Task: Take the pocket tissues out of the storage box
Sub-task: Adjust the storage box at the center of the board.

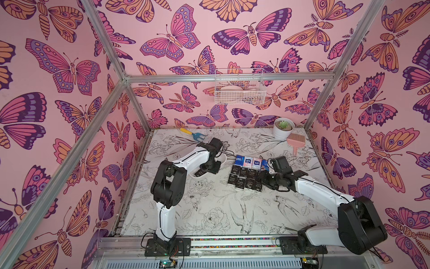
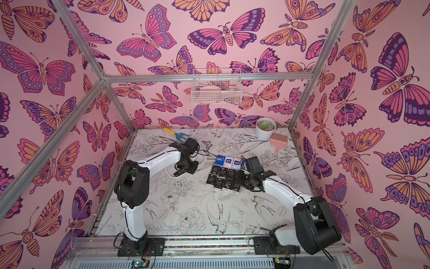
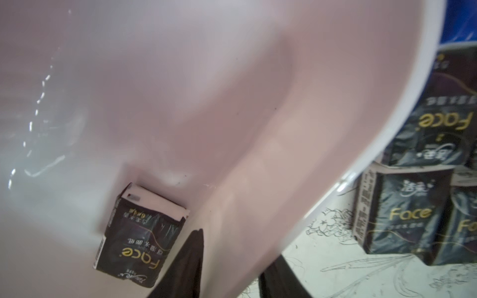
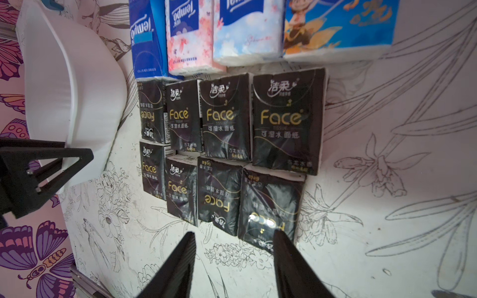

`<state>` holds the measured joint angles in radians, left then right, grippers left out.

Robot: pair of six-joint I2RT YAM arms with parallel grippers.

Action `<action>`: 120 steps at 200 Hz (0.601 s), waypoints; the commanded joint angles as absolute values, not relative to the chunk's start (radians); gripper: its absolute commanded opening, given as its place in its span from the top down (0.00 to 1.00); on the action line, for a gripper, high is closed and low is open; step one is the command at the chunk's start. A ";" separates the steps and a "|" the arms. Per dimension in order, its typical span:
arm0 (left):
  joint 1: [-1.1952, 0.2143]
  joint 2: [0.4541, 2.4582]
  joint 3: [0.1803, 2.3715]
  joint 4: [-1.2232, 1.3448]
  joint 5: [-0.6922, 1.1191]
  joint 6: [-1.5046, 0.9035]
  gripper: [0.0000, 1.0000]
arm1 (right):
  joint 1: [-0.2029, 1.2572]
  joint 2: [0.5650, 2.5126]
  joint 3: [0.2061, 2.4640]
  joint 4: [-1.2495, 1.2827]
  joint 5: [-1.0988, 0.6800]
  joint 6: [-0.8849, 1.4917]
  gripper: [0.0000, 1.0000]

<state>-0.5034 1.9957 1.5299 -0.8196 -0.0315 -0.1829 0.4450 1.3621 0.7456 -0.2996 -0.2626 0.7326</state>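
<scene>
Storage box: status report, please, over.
Left hand grips box wall. Right hand open, empty. One black packet inside; twelve packets out on table. Nothing blocking.

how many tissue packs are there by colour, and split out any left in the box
black packets on the table: 8
black packet in the storage box: 1
coloured packets (blue, pink, white) on the table: 4
total: 13
</scene>
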 commanded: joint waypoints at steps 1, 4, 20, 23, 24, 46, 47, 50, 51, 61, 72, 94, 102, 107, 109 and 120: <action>-0.480 2.020 1.554 -0.848 -0.088 -0.279 0.73 | 0.449 1.362 0.733 -0.298 -0.267 0.726 0.49; -0.476 2.019 1.555 -0.848 -0.085 -0.293 0.74 | 0.449 1.361 0.733 -0.296 -0.266 0.727 0.49; -0.463 2.024 1.566 -0.843 -0.074 -0.354 0.79 | 0.449 1.359 0.727 -0.293 -0.268 0.727 0.49; -0.461 2.025 1.569 -0.843 -0.073 -0.365 0.80 | 0.449 1.359 0.725 -0.291 -0.269 0.727 0.49; -0.461 2.025 1.571 -0.842 -0.072 -0.368 0.80 | 0.449 1.359 0.724 -0.290 -0.270 0.727 0.49; -0.452 2.046 1.604 -0.823 -0.049 -0.445 0.81 | 0.449 1.359 0.711 -0.277 -0.275 0.734 0.49; -0.451 2.047 1.608 -0.823 -0.049 -0.448 0.81 | 0.449 1.359 0.711 -0.276 -0.275 0.734 0.49; -0.450 2.051 1.614 -0.818 -0.045 -0.457 0.81 | 0.449 1.358 0.710 -0.275 -0.277 0.735 0.49; -0.450 2.052 1.614 -0.818 -0.043 -0.461 0.81 | 0.449 1.358 0.709 -0.273 -0.277 0.735 0.49; -0.444 2.064 1.635 -0.810 -0.029 -0.491 0.78 | 0.449 1.355 0.702 -0.269 -0.279 0.738 0.49; -0.439 2.071 1.659 -0.800 -0.010 -0.517 0.76 | 0.450 1.349 0.695 -0.265 -0.278 0.739 0.49; -0.426 2.053 1.683 -0.775 0.073 -0.529 0.60 | 0.449 1.337 0.690 -0.276 -0.271 0.731 0.49; -0.418 2.041 1.687 -0.772 0.100 -0.524 0.55 | 0.449 1.336 0.690 -0.282 -0.269 0.726 0.49; -0.412 2.032 1.685 -0.773 0.113 -0.516 0.53 | 0.449 1.334 0.690 -0.284 -0.268 0.723 0.49; -0.407 2.026 1.683 -0.773 0.118 -0.513 0.53 | 0.449 1.334 0.690 -0.285 -0.267 0.723 0.49; -0.384 1.989 1.662 -0.775 0.146 -0.495 0.51 | 0.449 1.330 0.692 -0.290 -0.268 0.718 0.49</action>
